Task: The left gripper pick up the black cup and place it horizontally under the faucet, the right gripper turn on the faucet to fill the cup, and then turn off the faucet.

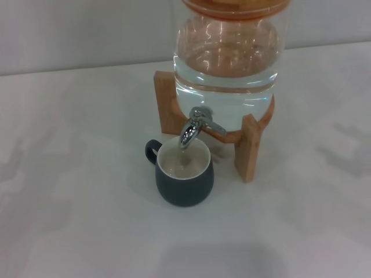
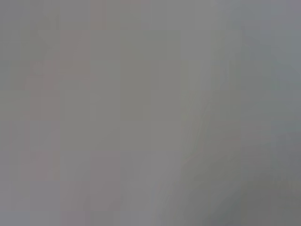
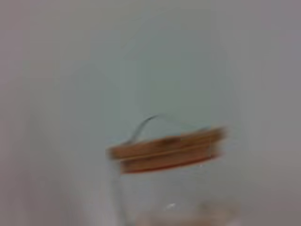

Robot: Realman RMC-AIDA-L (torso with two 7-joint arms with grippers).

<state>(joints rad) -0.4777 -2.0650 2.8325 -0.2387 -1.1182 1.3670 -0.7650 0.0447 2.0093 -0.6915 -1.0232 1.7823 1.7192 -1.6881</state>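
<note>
The black cup (image 1: 184, 174) stands upright on the white table, dark outside and cream inside, with its loop handle to the left. It sits right under the spout of the chrome faucet (image 1: 197, 126), whose lever points right. The cup holds some water. Neither gripper shows in the head view. The left wrist view shows only a plain grey surface. The right wrist view shows the glass jar's wooden lid (image 3: 167, 149) with a wire handle.
The glass jar (image 1: 227, 61) holds water and rests on a wooden stand (image 1: 248, 147) at the table's middle back. The white table (image 1: 69, 191) stretches to the left, right and front. A grey wall stands behind.
</note>
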